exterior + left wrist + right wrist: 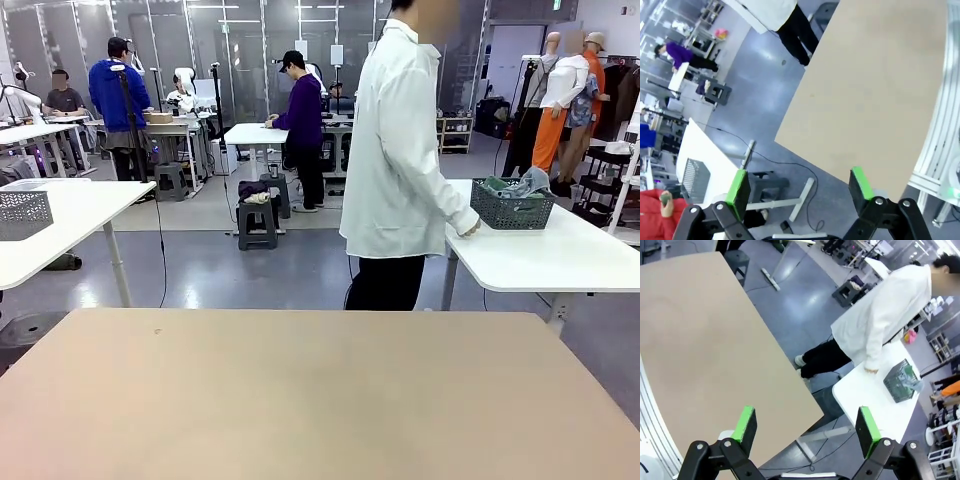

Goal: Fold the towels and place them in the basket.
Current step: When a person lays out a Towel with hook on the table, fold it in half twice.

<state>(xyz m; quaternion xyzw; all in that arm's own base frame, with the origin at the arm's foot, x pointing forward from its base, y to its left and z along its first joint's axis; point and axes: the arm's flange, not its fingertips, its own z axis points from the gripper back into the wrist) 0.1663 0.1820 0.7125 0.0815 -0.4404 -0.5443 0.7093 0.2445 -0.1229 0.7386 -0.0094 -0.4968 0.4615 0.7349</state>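
Folding is not begun, I judge: the basket [512,210], towels [525,185] inside, stands at two o'clock on a white worktop [540,262] beside the person [400,150]. The left hand [799,184] and right hand [806,423] hang released; first the towels must come near.

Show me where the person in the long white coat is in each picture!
Front view: person in the long white coat stands right of centre, beyond the tan tabletop.
Left wrist view: top edge, coat hem and black trousers.
Right wrist view: upper right, hand on a white side table.
Shared landmark: the tan tabletop.
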